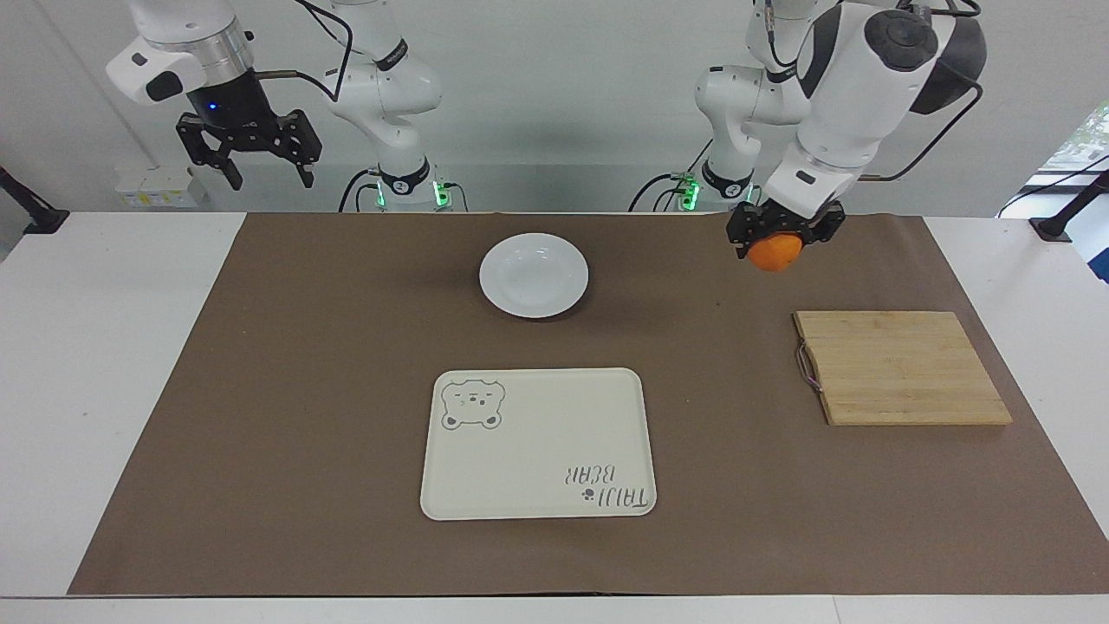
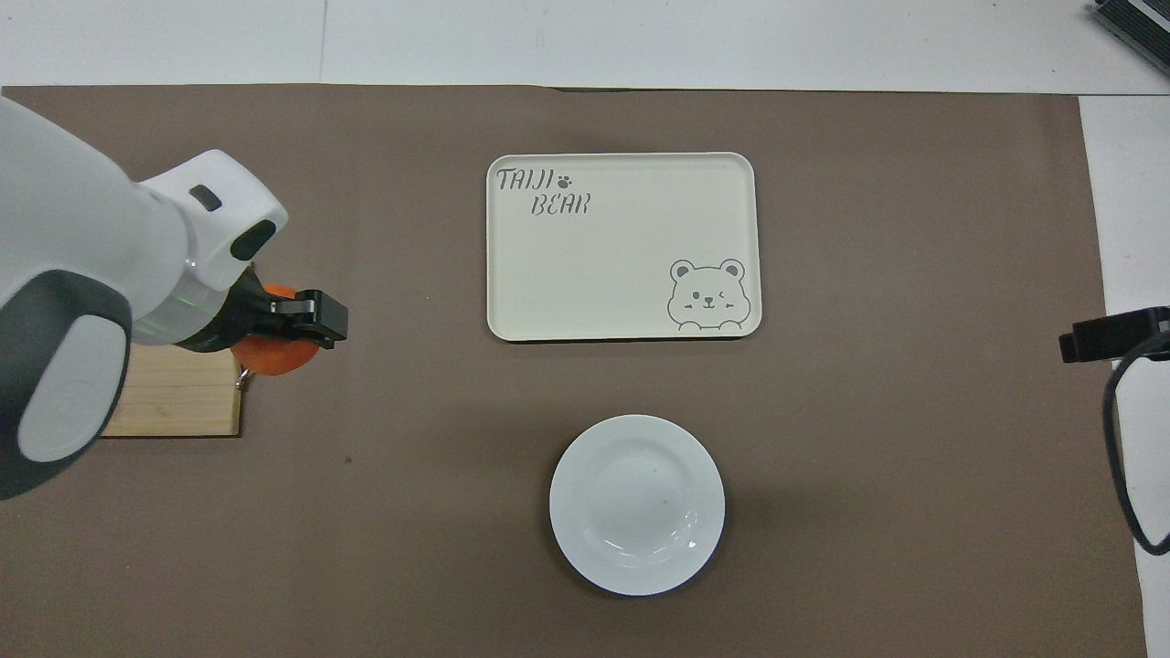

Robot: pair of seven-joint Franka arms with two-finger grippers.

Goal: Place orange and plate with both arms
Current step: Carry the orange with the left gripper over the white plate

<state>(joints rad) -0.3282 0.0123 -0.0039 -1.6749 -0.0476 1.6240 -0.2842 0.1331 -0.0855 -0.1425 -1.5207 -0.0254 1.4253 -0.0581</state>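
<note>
My left pincer (image 1: 774, 245): clamped on the orange (image 1: 775, 254), raised over the brown mat (image 1: 303, 364), between plate (image 1: 534, 275) and cutting board (image 1: 901, 367). My right pincer (image 1: 249, 160): wide open, empty, waiting aloft. Plate: on the worktop, nearer the robots than the tray (image 1: 537, 444).

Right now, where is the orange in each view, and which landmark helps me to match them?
Facing view: the orange is in the left gripper, above the brown mat.
Overhead view: the orange is beside the wooden board's handle end.
Shared landmark: the wooden board.
</note>
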